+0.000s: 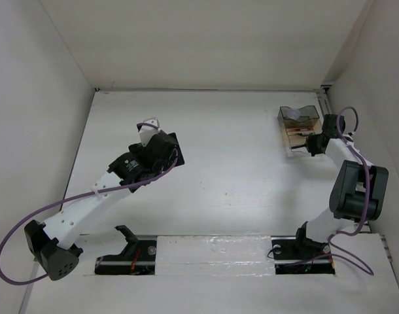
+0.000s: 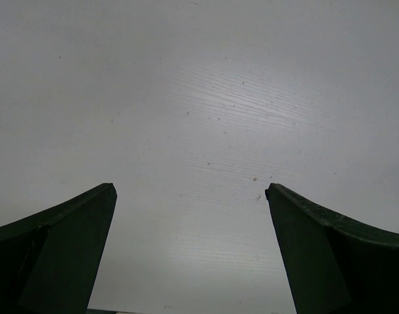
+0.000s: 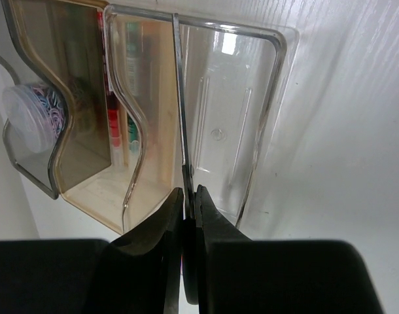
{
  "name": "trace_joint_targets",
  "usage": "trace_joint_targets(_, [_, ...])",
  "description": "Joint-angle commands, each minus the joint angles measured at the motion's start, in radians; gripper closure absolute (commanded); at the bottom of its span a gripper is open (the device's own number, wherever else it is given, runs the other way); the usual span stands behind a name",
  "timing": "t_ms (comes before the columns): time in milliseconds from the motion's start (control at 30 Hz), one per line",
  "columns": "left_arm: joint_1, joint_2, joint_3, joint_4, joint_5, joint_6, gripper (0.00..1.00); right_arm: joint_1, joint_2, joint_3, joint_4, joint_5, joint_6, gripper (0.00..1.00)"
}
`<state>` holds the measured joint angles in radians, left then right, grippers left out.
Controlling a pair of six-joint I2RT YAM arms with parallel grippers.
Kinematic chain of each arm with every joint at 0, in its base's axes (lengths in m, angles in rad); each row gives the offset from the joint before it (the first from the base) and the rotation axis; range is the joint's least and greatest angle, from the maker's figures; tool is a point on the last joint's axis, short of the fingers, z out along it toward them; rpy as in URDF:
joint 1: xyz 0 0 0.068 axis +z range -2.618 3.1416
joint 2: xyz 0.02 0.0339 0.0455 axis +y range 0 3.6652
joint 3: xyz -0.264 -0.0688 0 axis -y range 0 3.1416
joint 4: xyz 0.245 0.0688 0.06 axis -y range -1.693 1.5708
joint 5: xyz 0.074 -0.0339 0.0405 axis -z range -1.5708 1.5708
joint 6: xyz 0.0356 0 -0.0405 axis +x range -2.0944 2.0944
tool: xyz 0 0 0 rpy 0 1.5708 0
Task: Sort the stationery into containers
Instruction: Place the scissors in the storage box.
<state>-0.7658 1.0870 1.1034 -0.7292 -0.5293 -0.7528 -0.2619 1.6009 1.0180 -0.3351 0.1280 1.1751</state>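
The organiser (image 1: 297, 122) sits on the white table (image 1: 219, 170) close to the right edge, toward the far right corner. The right claw (image 1: 312, 144) hangs over the organiser's near end. In the right wrist view this claw (image 3: 190, 193) is clenched on the scissors (image 3: 181, 98), which show edge-on as a thin silver strip. The strip runs out from between the pinched fingers (image 3: 157, 222), over the clear, shallow compartment at the near end of the organiser (image 3: 275, 98). Whether the tip touches the plastic cannot be told. Behind a wavy-cut divider, the next compartment holds pens (image 3: 114, 124), seen as blurred red and green through the smoky wall. The compartment nearest the table's far edge holds a small round clear tub of coloured paper clips, which shows in the top view as a light disc (image 1: 294, 115). The left claw (image 1: 149, 124) is well apart from all this, over the left half of the table nearer the far edge. The left wrist view shows it (image 2: 190, 190) released, its two dark fingers (image 2: 62, 242) spread wide over bare tabletop (image 2: 199, 98).
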Motion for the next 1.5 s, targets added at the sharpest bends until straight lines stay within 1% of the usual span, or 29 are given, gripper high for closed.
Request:
trace_joint_targets(0, [0.002,-0.013,-0.011,0.001,-0.017,-0.002,0.00,0.013,-0.006,-0.013,0.025,0.022,0.014,1.00])
trace_joint_targets(267, [0.002,-0.004,-0.011,0.001,-0.017,-0.002,0.00,0.013,0.042,-0.022,0.056,0.013,0.014,1.00])
trace_joint_targets(567, [0.002,-0.004,-0.011,0.001,-0.017,-0.002,0.00,0.044,0.053,-0.004,0.056,0.016,0.004,1.00])
trace_joint_targets(700, [0.002,-0.004,-0.011,0.001,-0.017,-0.002,0.00,0.044,0.033,-0.004,0.065,0.016,0.004,1.00])
trace_joint_targets(867, [0.002,-0.004,-0.011,0.010,-0.008,-0.002,0.00,0.053,0.024,0.008,0.056,0.016,-0.034,1.00])
trace_joint_targets(1133, [0.002,-0.004,-0.011,0.019,0.011,0.007,0.00,0.053,0.054,0.057,0.045,0.025,-0.138,1.00])
trace_joint_targets(1233, [0.002,-0.004,-0.011,0.019,0.011,0.007,0.00,0.062,0.067,0.066,0.068,0.015,-0.190,1.00])
trace_joint_targets(1367, [0.002,-0.004,-0.011,0.019,0.020,0.007,0.00,0.062,0.102,0.079,0.044,0.015,-0.190,1.00])
trace_joint_targets(1467, [0.002,-0.004,-0.011,0.019,0.020,0.007,0.00,0.062,0.111,0.070,0.059,0.003,-0.180,1.00])
